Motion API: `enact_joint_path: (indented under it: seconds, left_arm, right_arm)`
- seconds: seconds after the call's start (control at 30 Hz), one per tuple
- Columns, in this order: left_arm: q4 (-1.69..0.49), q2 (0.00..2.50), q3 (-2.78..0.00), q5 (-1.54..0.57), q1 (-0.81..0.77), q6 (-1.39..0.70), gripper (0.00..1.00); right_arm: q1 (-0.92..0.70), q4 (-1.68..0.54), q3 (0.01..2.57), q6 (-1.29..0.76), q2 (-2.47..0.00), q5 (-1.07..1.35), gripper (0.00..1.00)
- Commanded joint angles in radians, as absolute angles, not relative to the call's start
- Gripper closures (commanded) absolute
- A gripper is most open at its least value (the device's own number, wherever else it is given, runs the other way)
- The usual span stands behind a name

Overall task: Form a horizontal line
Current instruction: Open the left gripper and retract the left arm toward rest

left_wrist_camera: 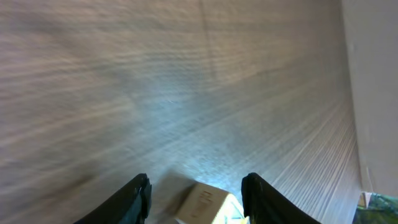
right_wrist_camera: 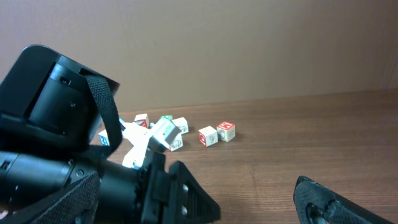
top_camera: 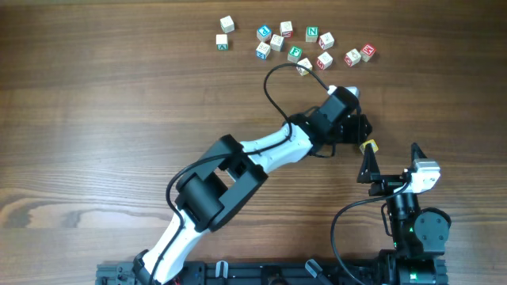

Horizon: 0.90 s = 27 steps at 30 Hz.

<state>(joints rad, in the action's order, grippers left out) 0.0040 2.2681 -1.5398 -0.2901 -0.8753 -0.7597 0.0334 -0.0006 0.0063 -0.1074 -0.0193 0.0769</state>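
My left gripper reaches to the table's right middle, jaws open. In the left wrist view a pale cube with a yellowish side lies on the table between the open fingers, with a gap on each side. Overhead, only a yellow cube shows at that gripper's tip. No row of three cubes shows; anything else there is hidden under the arm. A cube with a green letter lies in the far cluster. My right gripper is open and empty just right of the yellow cube, and its jaws frame bare wood.
Several loose white letter cubes lie scattered along the far edge, with two more apart at the left. They also show in the right wrist view. The left arm's black body fills that view's left side.
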Motion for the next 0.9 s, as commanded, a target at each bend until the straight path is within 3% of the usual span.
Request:
enact_joint_path:
  seconds: [0.0,0.1,0.2,0.23,0.4,0.47,0.73,0.87]
  left_arm:
    - [-0.035,2.263,-1.536,-0.304,-0.763,-0.674,0.50]
    - [-0.088,2.189,-1.539,-0.284,-0.676,-0.471,0.35]
    - [-0.125,2.124,-1.557,-0.153,-0.615,-0.324,0.26]
    - [-0.123,2.109,-1.560,-0.121,-0.590,-0.273,0.18]
    - [-0.235,2.030,-1.564,-0.090,-0.532,-0.229,0.10]
    - [-0.353,1.947,-1.564,0.026,-0.521,-0.212,0.02]
    - [-0.953,1.496,-1.563,0.144,-0.405,-0.292,0.00]
    - [-1.096,1.392,-1.563,0.147,-0.295,-0.421,0.00]
  right_arm:
    - [0.036,0.002,0.005,-0.108,-0.014,0.062,0.00]
    - [0.036,0.002,0.005,-0.107,-0.014,0.062,0.00]
    - [0.036,0.002,0.005,-0.107,-0.014,0.062,0.00]
    - [0.036,0.002,0.005,-0.107,-0.014,0.062,0.00]
    - [0.036,0.002,0.005,-0.108,-0.014,0.062,0.00]
    - [0.036,0.002,0.005,-0.107,-0.014,0.062,0.00]
    - [0.036,0.002,0.005,-0.108,-0.014,0.062,0.00]
    - [0.036,0.002,0.005,-0.107,-0.014,0.062,0.00]
